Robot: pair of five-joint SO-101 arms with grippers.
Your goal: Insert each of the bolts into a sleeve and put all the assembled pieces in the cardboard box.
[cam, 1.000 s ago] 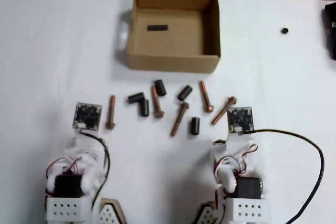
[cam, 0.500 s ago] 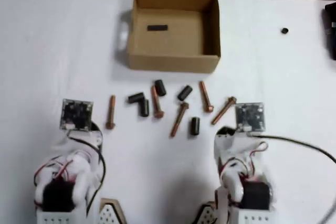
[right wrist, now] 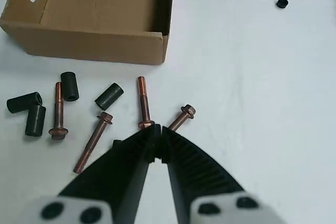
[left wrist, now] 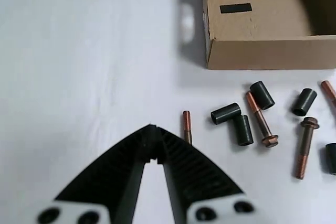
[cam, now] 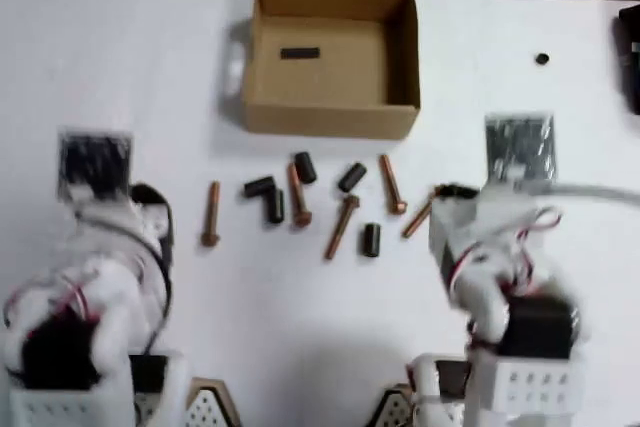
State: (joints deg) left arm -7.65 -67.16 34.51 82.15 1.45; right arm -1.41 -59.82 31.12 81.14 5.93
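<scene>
Wrist views: left jaws, right jaws closed, empty.

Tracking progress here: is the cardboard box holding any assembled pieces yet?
No: the cardboard box holds just a dark flat strip; bolts and sleeves lie loose on the table outside.

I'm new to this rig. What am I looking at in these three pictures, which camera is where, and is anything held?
These are two robot arms side by side at a white table. The wide picture looks down from a fixed camera; the other two come from cameras on each arm's wrist, looking past its black gripper. The left gripper and right gripper are both shut and hold nothing. On the table lie five copper-coloured metal bolts and five short black cylindrical sleeves, none assembled. Beyond them stands an open brown cardboard box with a flat black strip inside.
</scene>
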